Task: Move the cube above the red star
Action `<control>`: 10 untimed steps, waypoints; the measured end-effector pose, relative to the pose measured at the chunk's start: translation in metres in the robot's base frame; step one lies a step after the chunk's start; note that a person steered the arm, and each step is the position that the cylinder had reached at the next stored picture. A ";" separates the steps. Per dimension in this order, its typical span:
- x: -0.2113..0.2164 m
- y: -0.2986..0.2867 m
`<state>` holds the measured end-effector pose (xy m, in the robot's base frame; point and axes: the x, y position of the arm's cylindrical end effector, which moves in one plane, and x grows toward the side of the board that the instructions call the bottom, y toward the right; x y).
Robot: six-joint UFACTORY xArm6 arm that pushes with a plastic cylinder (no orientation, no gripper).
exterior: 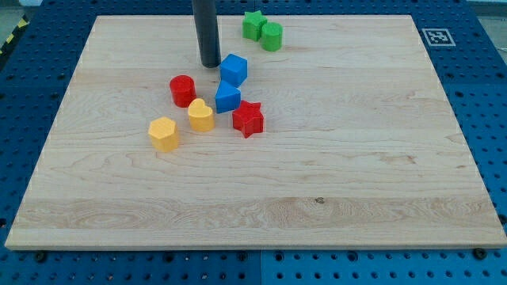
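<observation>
You are looking at a pale wooden board [333, 182] on a blue perforated bench. My tip [210, 64], the lower end of a straight dark rod, rests on the wood near the view's top, left of centre. There is no hand or jaw to open or close here; the rod simply pushes, and right now it touches the blue cube.

Just to the view's right of my tip, with no visible gap between, sits the blue cube [234, 69], the block you want moved. It is bright blue and stands turned so that one corner faces the view's bottom. Below it, towards the view's bottom, a second blue block [227, 97] of less certain shape nearly touches the red star [248, 119].

My judgement is that the job is nearly done or already done: the cube lies above the star, slightly to the view's left, with the other blue block in between. At most a small nudge rightward remains.

Further from my tip lie a red cylinder [183, 90], a yellow heart [201, 115], a yellow hexagon [164, 133], and two green blocks [263, 30] at the view's top.
</observation>
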<state>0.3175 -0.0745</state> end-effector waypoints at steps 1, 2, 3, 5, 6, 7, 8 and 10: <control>0.004 0.005; 0.013 0.013; 0.017 0.022; 0.018 0.031; 0.024 0.033; 0.027 0.035; 0.027 0.035; 0.027 0.036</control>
<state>0.3449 -0.0388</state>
